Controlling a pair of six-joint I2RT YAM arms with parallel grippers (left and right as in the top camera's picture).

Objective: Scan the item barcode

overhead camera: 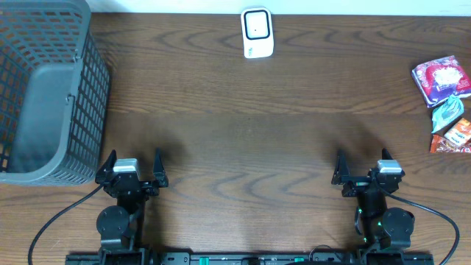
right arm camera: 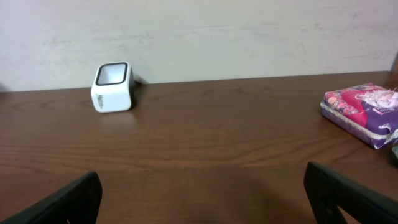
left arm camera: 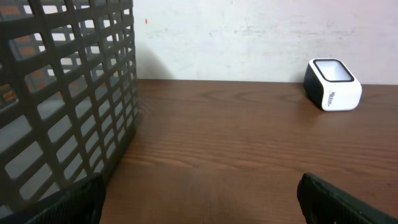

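Packets [overhead camera: 446, 110] and scanner [overhead camera: 257, 33] both sit beyond the two arms, which are nearest, at the front edge of the counter [overhead camera: 235, 147]. The left fingers [overhead camera: 159, 169] stand spread wide with nothing between them, and the right fingers [overhead camera: 340, 169] are just as wide and hold nothing. Beyond and to the left of the left fingers, a grey mesh basket [overhead camera: 92, 88] fills the left corner; only its own solid grey floor shows inside.

Past the right fingers and well off to the right, the three packets lie flat in a row along the right edge. An orange-red packet [overhead camera: 455, 137] is nearest and is cut by the frame. A teal packet [overhead camera: 449, 116] lies just beside it, its long axis slanting from near-left to far-right. A purple-pink packet [overhead camera: 441, 79] is farthest and slightly askew. The barcodes are too small to make out.

Farthest back, near the middle of the rear edge, the white scanner stands well apart from everything, its long side running front to back and its dark-framed window on the upper face. Only bare wood lies between it and both arms.
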